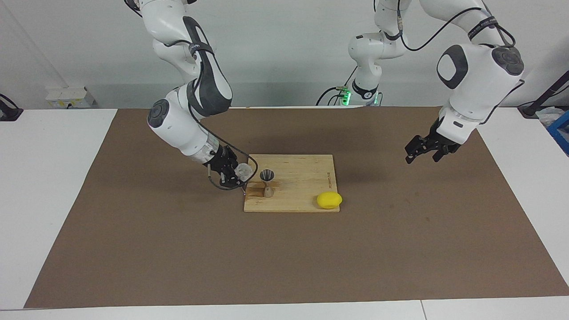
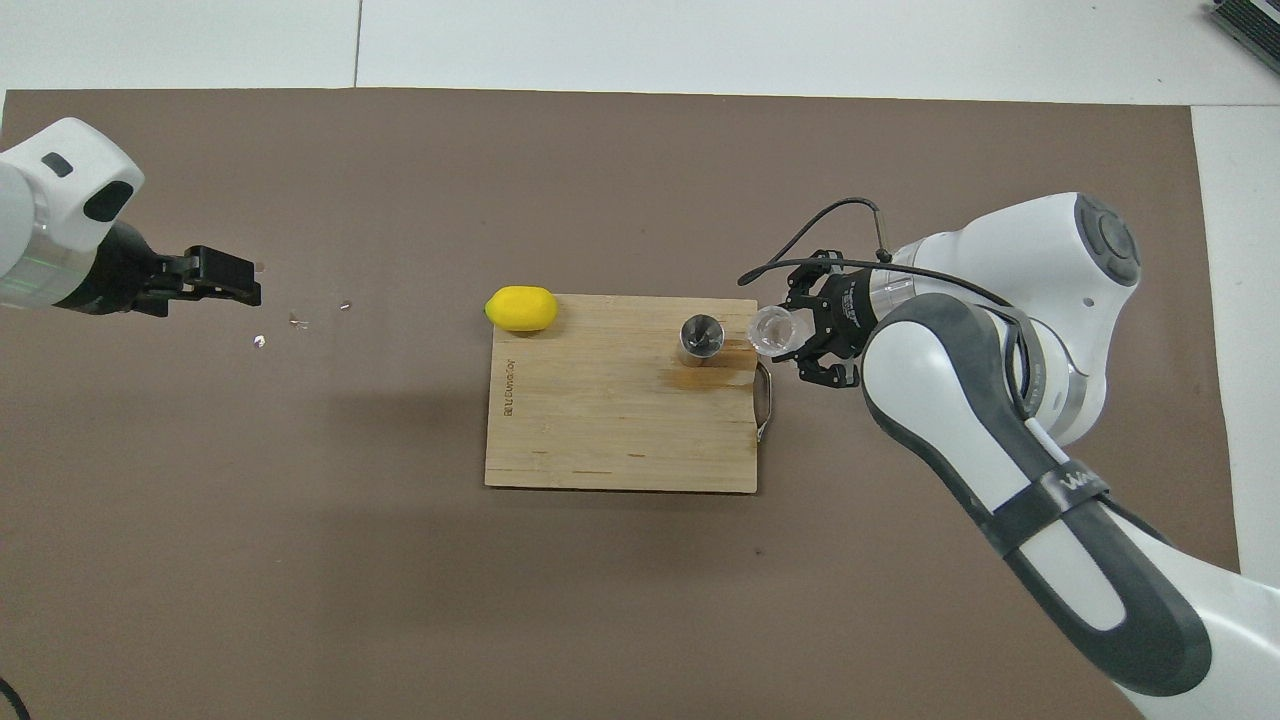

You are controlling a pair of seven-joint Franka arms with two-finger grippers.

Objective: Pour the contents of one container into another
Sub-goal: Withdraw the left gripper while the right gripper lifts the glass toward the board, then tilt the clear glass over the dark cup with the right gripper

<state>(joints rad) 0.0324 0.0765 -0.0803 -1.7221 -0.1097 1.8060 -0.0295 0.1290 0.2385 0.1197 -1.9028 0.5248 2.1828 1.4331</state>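
Note:
The small clear cup [image 1: 243,170] is held in my right gripper [image 1: 235,174], which is shut on it. The cup is tipped on its side with its mouth toward the grey metal jigger [image 1: 267,180], just above the edge of the wooden board [image 1: 302,173] at the right arm's end. The jigger stands upright on the board, a short gap from the cup. In the overhead view the cup [image 2: 772,330] sits beside the jigger [image 2: 700,338], held by the right gripper [image 2: 795,335]. My left gripper [image 1: 424,153] is open and empty, raised over the brown mat [image 1: 400,231]; it also shows in the overhead view [image 2: 225,280].
A yellow lemon [image 1: 329,200] lies at the board's corner toward the left arm's end, also in the overhead view [image 2: 521,308]. A dark wet stain [image 2: 705,378] marks the board by the jigger. Small glinting bits [image 2: 295,322] lie on the mat near the left gripper.

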